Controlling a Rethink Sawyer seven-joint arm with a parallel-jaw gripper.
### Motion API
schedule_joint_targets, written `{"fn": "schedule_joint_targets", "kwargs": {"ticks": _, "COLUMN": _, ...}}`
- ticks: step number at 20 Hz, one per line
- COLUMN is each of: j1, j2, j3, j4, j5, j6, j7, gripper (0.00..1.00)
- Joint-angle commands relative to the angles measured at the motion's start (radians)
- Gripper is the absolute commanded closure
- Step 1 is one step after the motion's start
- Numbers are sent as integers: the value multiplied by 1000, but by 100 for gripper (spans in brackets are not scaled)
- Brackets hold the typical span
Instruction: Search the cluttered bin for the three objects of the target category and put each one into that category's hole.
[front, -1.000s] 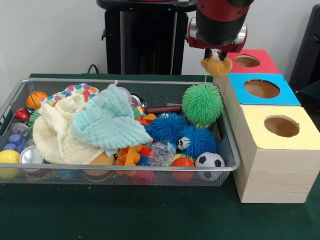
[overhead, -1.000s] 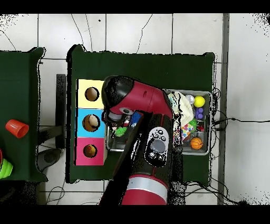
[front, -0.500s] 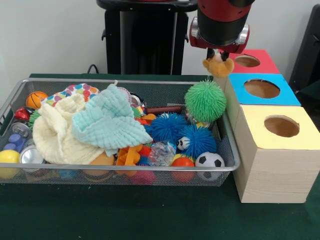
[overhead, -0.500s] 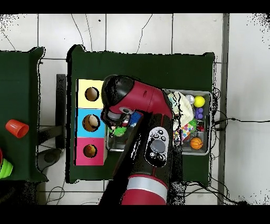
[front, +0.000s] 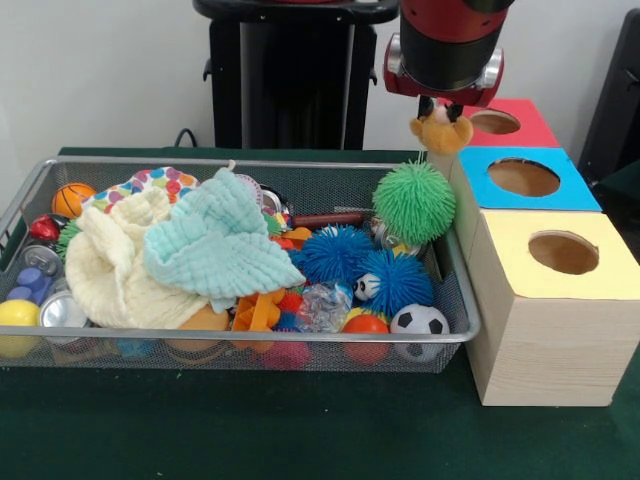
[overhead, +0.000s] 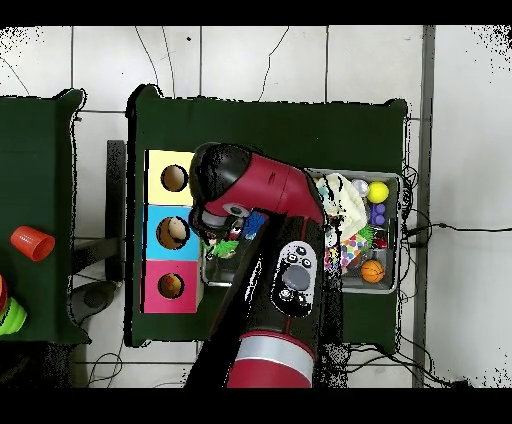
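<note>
My gripper (front: 441, 113) hangs from the red and black arm (overhead: 262, 190), shut on a small tan plush toy (front: 441, 130). The toy dangles above the bin's right end, just left of the gap between the red box (front: 538, 130) and the blue box (front: 578, 196). A yellow box (front: 515, 272) stands nearest in that row. Each box top has a round hole. In the overhead view the arm hides the gripper beside the blue box (overhead: 155, 225), whose hole shows something tan.
A green spiky ball (front: 414, 202) hangs by a string from the plush toy, above the wire bin, which holds blue spiky balls (front: 335, 252), a soccer ball (front: 419, 321), a teal cloth (front: 220, 245), a cream cloth (front: 110, 265) and several small toys. An orange cup (overhead: 32, 243) sits on a side table.
The gripper has carried the plush toy slightly to the right, towards the boxes, in the front view. The green spiky ball has moved with the toy; the bin's contents have stayed put.
</note>
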Motion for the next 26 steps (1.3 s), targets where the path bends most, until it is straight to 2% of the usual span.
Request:
{"fn": "schedule_joint_targets", "kwargs": {"ticks": 1, "j1": 16, "j2": -20, "j3": 59, "j4": 114, "j5": 34, "j6": -125, "j7": 218, "gripper": 100}}
{"fn": "schedule_joint_targets", "kwargs": {"ticks": 4, "j1": 18, "j2": -29, "j3": 59, "j4": 115, "j5": 37, "j6": -123, "j7": 217, "gripper": 100}}
{"fn": "schedule_joint_targets", "kwargs": {"ticks": 9, "j1": 32, "j2": -26, "j3": 60, "j4": 80, "j5": 38, "j6": -62, "j7": 241, "gripper": 100}}
{"fn": "schedule_joint_targets", "kwargs": {"ticks": 14, "j1": 41, "j2": -12, "j3": 71, "j4": 71, "j5": 41, "j6": -62, "j7": 240, "gripper": 100}}
{"fn": "schedule_joint_targets", "kwargs": {"ticks": 22, "j1": -4, "j2": 62, "j3": 115, "j4": 102, "j5": 23, "j6": -235, "j7": 121, "gripper": 100}}
{"fn": "schedule_joint_targets", "kwargs": {"ticks": 26, "j1": -21, "j2": 87, "j3": 121, "j4": 115, "j5": -18, "j6": -334, "j7": 65, "gripper": 100}}
